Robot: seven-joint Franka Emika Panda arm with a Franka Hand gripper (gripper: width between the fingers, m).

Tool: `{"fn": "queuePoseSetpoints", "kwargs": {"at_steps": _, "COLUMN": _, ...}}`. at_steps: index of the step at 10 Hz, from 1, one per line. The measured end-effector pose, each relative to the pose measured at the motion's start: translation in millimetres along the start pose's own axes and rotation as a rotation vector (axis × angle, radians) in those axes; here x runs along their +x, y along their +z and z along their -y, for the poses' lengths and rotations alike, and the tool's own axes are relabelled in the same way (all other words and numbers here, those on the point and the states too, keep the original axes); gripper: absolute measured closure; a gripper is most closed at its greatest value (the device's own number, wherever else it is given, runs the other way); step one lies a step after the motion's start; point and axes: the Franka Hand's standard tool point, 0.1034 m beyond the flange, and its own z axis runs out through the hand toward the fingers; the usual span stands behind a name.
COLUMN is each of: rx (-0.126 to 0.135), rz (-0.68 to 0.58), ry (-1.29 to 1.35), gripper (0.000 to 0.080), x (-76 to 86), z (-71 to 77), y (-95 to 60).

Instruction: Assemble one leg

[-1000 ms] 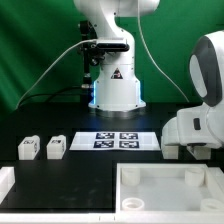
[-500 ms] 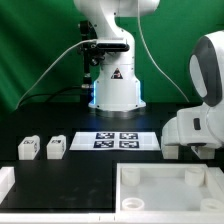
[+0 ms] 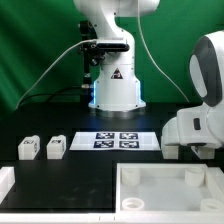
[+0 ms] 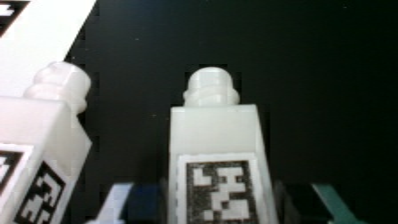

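Note:
In the wrist view a leg (image 4: 221, 150), a stubby white block with a rounded peg and a black-and-white tag, stands between my fingers. My gripper (image 4: 235, 208) is closed on it. A second leg (image 4: 45, 130) stands close beside it. In the exterior view two more legs (image 3: 28, 148) (image 3: 55, 148) stand on the black table at the exterior view's left. The arm's white wrist (image 3: 195, 125) fills that view's right and hides most of the gripper, but the two legs under it partly show.
The marker board (image 3: 115, 140) lies mid-table in front of the robot base; its edge also shows in the wrist view (image 4: 39, 45). A large white tray-like piece (image 3: 165, 190) lies at the front right. Another white part (image 3: 6, 180) lies at the front left.

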Motion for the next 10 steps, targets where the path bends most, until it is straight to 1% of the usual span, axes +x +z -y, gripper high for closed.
{"fn": "queuePoseSetpoints", "kwargs": {"at_steps": 3, "rx": 0.001, "rz": -0.001, "ry": 0.0, "gripper": 0.0509, "x": 0.1, "z": -0.3, "y": -0.5}}
{"fn": "queuePoseSetpoints", "kwargs": {"at_steps": 4, "rx": -0.003, "rz": -0.025, "ry": -0.022, "gripper": 0.0509, "x": -0.5, "z": -3.7, "y": -11.8}}
{"fn": "queuePoseSetpoints", "kwargs": {"at_steps": 5, "rx": -0.009, "rz": -0.067, "ry": -0.044, "gripper": 0.0509, "x": -6.4, "z": -7.7, "y": -30.0}}
{"fn": "queuePoseSetpoints", "kwargs": {"at_steps": 6, "rx": -0.008, "rz": -0.064, "ry": -0.075, "gripper": 0.0509, "x": -16.0, "z": -14.2, "y": -46.2}}
{"fn": "queuePoseSetpoints", "kwargs": {"at_steps": 7, "rx": 0.0, "rz": -0.081, "ry": -0.099, "gripper": 0.0509, "x": -21.9, "z": -21.4, "y": -69.0}}
{"fn": "queuePoseSetpoints", "kwargs": {"at_steps": 8, "rx": 0.014, "rz": -0.199, "ry": -0.123, "gripper": 0.0509, "x": -19.8, "z": -27.0, "y": -98.3}}
{"fn": "queuePoseSetpoints", "kwargs": {"at_steps": 9, "rx": 0.023, "rz": -0.346, "ry": -0.135, "gripper": 0.0509, "x": -29.7, "z": -37.5, "y": -125.6}}
{"fn": "queuePoseSetpoints", "kwargs": {"at_steps": 10, "rx": 0.029, "rz": -0.447, "ry": -0.135, "gripper": 0.0509, "x": -46.6, "z": -54.5, "y": -143.4}}
